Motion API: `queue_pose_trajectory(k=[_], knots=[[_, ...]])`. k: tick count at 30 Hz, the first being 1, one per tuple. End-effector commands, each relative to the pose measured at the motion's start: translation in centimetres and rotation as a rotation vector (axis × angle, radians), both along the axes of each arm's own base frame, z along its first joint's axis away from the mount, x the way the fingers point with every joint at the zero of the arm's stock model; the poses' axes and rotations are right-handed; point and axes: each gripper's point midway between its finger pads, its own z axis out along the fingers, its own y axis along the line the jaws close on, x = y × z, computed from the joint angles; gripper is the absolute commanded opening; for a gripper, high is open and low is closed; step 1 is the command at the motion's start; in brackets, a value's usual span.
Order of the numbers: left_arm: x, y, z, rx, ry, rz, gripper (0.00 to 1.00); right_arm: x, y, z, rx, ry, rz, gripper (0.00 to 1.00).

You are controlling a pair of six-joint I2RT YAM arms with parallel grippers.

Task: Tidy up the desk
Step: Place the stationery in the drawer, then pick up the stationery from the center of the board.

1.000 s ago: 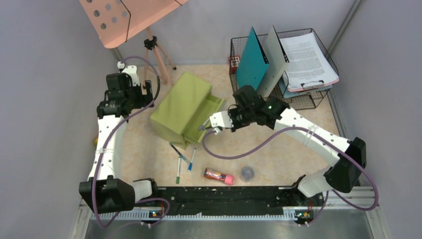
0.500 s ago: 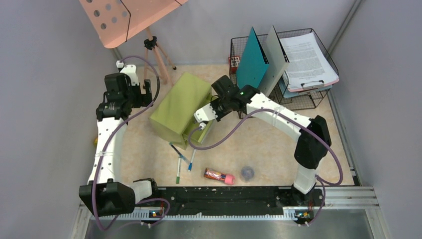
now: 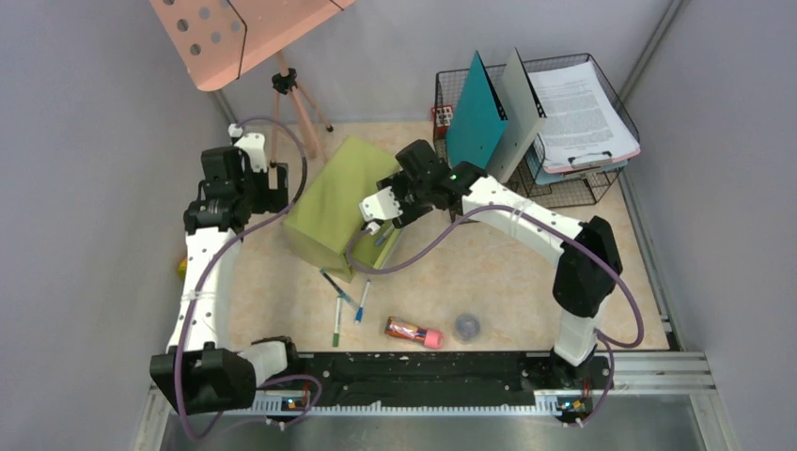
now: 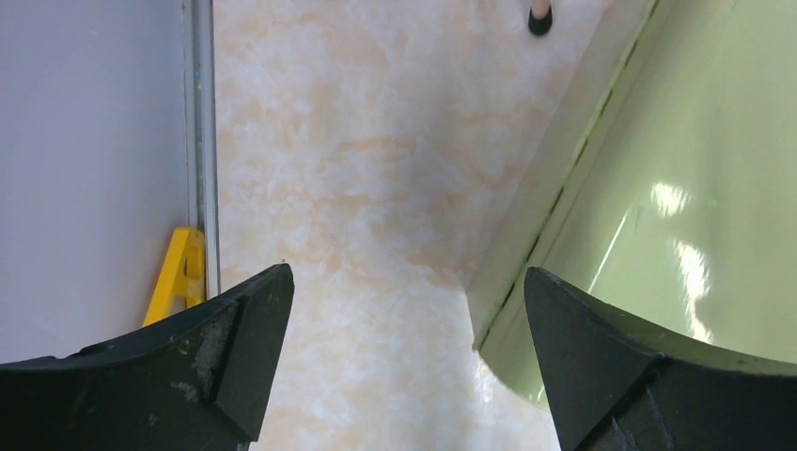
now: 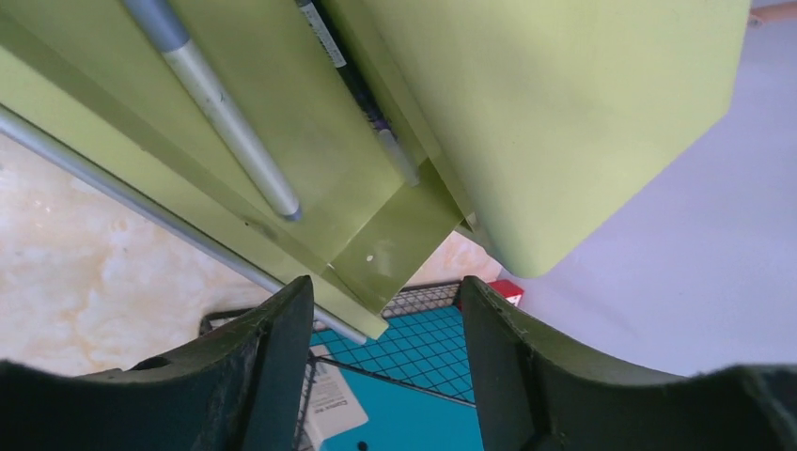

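A black rail (image 3: 423,365) is seen nearest the arm bases, along the front edge of the desk (image 3: 498,282). The desk's beige marbled top is spread between grey walls. Just beyond the rail, a red-and-pink tube-like item (image 3: 414,331) and a small grey round object (image 3: 467,326) are laid near each other but apart. Their exact nature cannot be made out from above. To their left a green-tipped pen (image 3: 336,321), a blue pen (image 3: 362,301) and a dark pen (image 3: 335,286) are scattered close together. A yellow object (image 4: 179,272) is lodged against the left wall.

Farther in, an olive-green drawer box (image 3: 334,202) is set at an angle in the middle of the desk, its drawer drawn partly out. A silver pen (image 5: 221,113) and a dark marker (image 5: 348,75) are laid in that drawer. The right gripper (image 5: 385,310) is held over the drawer, its jaws moderately parted with nothing between them. The left gripper (image 4: 406,310) is held above bare desk just beside the box's left side, its jaws spread wide and empty.

At the far right a wire basket (image 3: 440,89) is filled with a teal folder (image 3: 475,117), a grey folder (image 3: 522,108) and clipped papers (image 3: 583,103). At the far left a tripod (image 3: 296,103) is topped by a pink perforated panel (image 3: 226,33).
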Motion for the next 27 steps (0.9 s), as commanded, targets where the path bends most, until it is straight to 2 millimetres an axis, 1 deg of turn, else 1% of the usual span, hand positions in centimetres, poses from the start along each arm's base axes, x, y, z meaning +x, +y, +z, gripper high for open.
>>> queue_pose_trajectory(k=[1, 2, 3, 5, 7, 9, 12, 15, 17, 20, 24, 27], knots=[[-2.7, -0.4, -0.3, 0.062, 0.002, -0.088, 0.98, -0.8, 1.0, 7.7, 0.283, 0.024, -0.088, 0.61], [-3.2, -0.7, -0.4, 0.067, -0.002, -0.111, 0.98, -1.1, 0.9, 8.3, 0.325, 0.048, -0.112, 0.67], [-3.9, -1.2, -0.6, 0.064, 0.006, -0.141, 0.98, -1.4, 0.9, 8.5, 0.356, 0.071, -0.134, 0.69], [-5.0, -1.9, -0.7, 0.053, 0.0, -0.18, 0.98, -2.1, 0.6, 9.3, 0.412, 0.111, -0.171, 0.7], [-6.1, -2.6, -0.4, 0.056, -0.028, -0.225, 0.98, -2.6, 0.3, 9.4, 0.461, 0.146, -0.213, 0.71], [-6.9, -3.1, -0.8, 0.063, -0.037, -0.261, 0.98, -3.0, -0.2, 9.5, 0.501, 0.176, -0.25, 0.73], [-7.7, -3.8, -2.3, 0.064, -0.018, -0.325, 0.98, -3.4, -1.2, 9.2, 0.523, 0.201, -0.291, 0.74], [-8.0, -4.1, -4.5, 0.059, 0.026, -0.358, 0.98, -3.8, -2.1, 8.8, 0.537, 0.217, -0.322, 0.74], [-7.7, -4.0, -5.7, 0.054, 0.039, -0.344, 0.98, -3.9, -2.7, 8.5, 0.545, 0.225, -0.34, 0.74], [-6.3, -3.2, -6.6, 0.06, 0.025, -0.295, 0.98, -4.2, -3.5, 8.4, 0.555, 0.238, -0.361, 0.74], [-4.0, -2.8, -6.5, 0.036, -0.019, -0.241, 0.98, -4.5, -4.3, 8.0, 0.571, 0.252, -0.38, 0.74], [-2.0, -2.6, -6.4, 0.012, -0.019, -0.218, 0.98, -4.6, -4.9, 7.8, 0.578, 0.256, -0.394, 0.74]])
